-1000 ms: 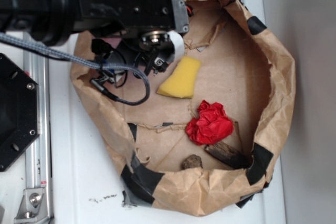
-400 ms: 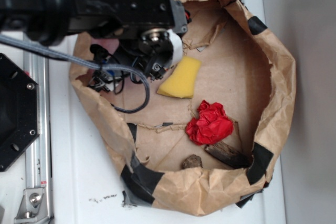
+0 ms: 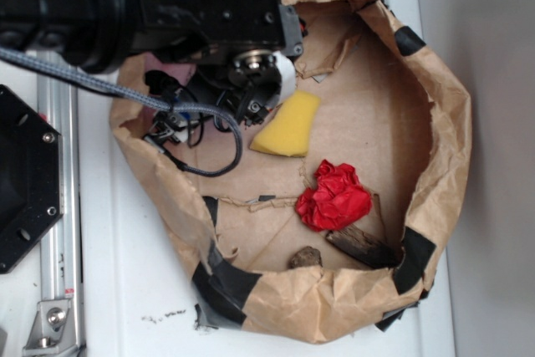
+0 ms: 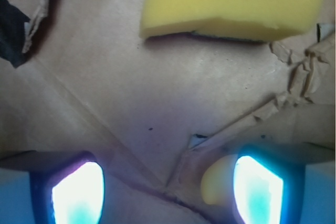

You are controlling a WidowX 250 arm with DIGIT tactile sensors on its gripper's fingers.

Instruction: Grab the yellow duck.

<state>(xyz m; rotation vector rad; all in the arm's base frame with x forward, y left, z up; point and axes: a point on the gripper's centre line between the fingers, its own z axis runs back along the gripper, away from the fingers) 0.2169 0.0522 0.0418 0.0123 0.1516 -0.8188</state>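
In the wrist view a small rounded piece of the yellow duck (image 4: 218,183) shows low on the right. It rests on the brown paper floor, against the inner side of my right finger (image 4: 258,188). My gripper (image 4: 168,191) is open, the left finger (image 4: 79,195) far from the duck, bare paper between the fingers. The pale-yellow sponge (image 4: 231,2) lies further ahead. In the exterior view the gripper (image 3: 247,99) hangs low inside the paper basin, left of the sponge (image 3: 289,124). The arm hides the duck there.
The crumpled brown paper basin's wall (image 3: 439,123) rings the area. Inside lie a red crumpled wad (image 3: 333,196), a dark wood piece (image 3: 359,245) and a small brown lump (image 3: 306,257). A grey cable (image 3: 209,165) loops below the wrist. A black mount (image 3: 21,181) sits left.
The wrist has shifted slightly to the right, toward the sponge, and the cable loop has swung with it. The sponge and the other objects have not moved.
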